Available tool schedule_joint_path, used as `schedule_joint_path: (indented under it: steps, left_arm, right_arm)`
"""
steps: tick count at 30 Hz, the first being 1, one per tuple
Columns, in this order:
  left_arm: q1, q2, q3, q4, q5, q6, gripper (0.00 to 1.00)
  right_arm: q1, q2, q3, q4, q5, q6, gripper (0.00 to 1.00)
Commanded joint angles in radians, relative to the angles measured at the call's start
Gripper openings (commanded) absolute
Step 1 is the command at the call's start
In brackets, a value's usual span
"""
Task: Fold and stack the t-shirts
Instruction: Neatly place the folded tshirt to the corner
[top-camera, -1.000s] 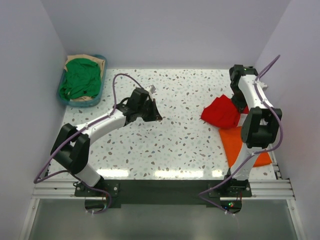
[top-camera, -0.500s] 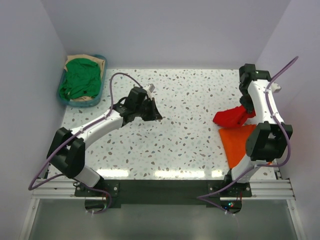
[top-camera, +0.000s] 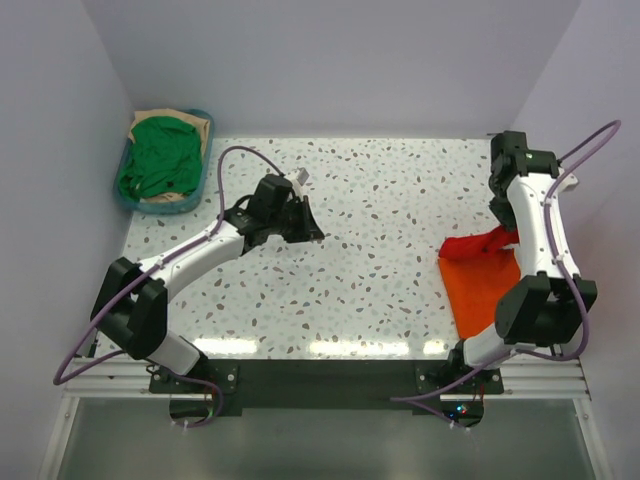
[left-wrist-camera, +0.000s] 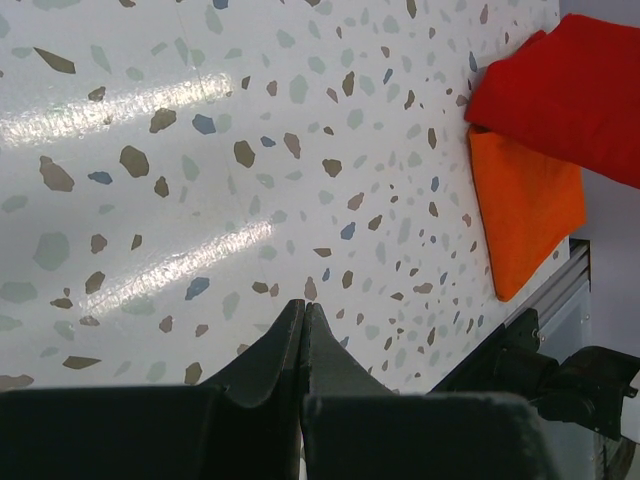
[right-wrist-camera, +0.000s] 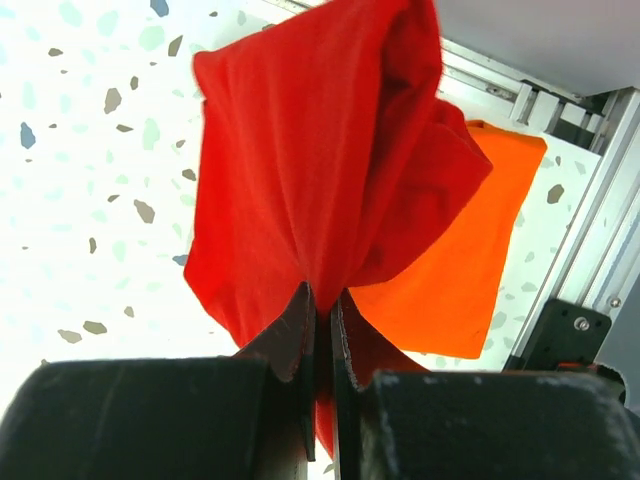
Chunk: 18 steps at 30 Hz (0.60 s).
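Top view: the red shirt (top-camera: 478, 245) dangles bunched over the far edge of the orange shirt (top-camera: 485, 292), right side of the table (top-camera: 350, 290), so it could land crumpled. Left wrist: left jaws together, empty. Right wrist: right jaws clamped on a thin pinch of red that might slip.

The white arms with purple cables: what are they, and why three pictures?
They are two robot arms bolted to a speckled table. The wide picture looks down from above; the other two come from a camera on each wrist, the dark shapes at the bottom being its gripper. The right gripper is shut on a bunched red t-shirt, holding it over the far edge of an orange t-shirt lying flat. The left gripper is shut, holding nothing, above bare table. In the far left corner, a teal basket holds a green t-shirt on a tan one.
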Motion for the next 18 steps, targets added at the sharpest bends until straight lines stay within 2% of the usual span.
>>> schedule_joint_path:
  steps: [1,13,18]
  left_arm:
    - [-0.003,-0.045,-0.013,0.027,0.020,-0.002,0.00]
    - [-0.008,-0.053,-0.036,0.044,0.026,-0.010,0.00]
    - [-0.014,-0.051,-0.044,0.061,0.033,-0.019,0.00]
  right_arm:
    - [-0.006,-0.055,-0.007,-0.200,0.073,-0.007,0.00]
    - [-0.018,-0.147,-0.068,-0.217,0.091,-0.024,0.00]
    - [-0.024,-0.199,-0.145,-0.223,0.099,-0.025,0.00]
